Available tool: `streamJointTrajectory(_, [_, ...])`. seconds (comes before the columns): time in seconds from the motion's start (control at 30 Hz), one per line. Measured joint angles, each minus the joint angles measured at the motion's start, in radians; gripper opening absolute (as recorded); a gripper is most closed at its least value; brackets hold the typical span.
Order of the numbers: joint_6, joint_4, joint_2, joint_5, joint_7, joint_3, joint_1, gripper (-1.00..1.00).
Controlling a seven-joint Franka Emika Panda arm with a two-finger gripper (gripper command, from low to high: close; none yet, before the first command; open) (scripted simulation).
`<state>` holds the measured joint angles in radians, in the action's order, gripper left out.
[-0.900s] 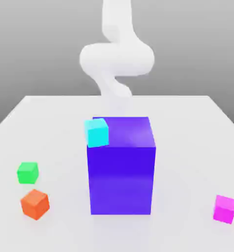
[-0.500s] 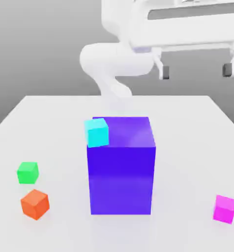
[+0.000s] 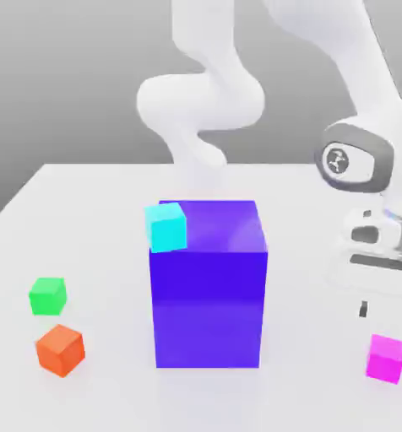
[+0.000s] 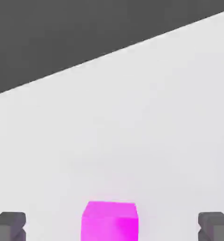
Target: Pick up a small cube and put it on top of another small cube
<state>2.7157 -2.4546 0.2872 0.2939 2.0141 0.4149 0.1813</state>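
The small cube (image 3: 385, 358), bright magenta, rests on the white table (image 3: 95, 194) near the front on the exterior view's right. My gripper (image 3: 386, 310) hangs just above it, apart from it, with one dark fingertip (image 3: 364, 309) showing over the table. In the hand view the small cube (image 4: 109, 221) lies centred between my two grey fingertips (image 4: 9, 225), which stand wide open with nothing held. A small cyan cube (image 3: 166, 226) sits on the top corner of the big purple-blue block (image 3: 209, 287).
A green cube (image 3: 47, 295) and an orange cube (image 3: 60, 348) lie on the exterior view's left near the front. The tall purple-blue block stands mid-table, left of my hand. The arm's base rises behind it.
The arm has swung down from high up to the exterior view's right, bringing the hand low over the magenta cube. No cube has moved.
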Motion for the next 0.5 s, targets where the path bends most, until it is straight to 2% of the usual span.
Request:
streamJointTrajectory(0.13, [0.098, 0.031, 0.145, 0.110, 0.099, -0.104, 0.091, 0.00])
streamJointTrajectory(0.17, [0.117, 0.038, 0.170, 0.129, 0.114, -0.127, 0.110, -1.00])
streamJointTrajectory(0.4, [0.120, 0.038, 0.171, 0.131, 0.116, -0.127, 0.110, -1.00])
streamJointTrajectory(0.5, [0.057, 0.015, 0.084, 0.056, 0.060, -0.060, 0.059, -1.00])
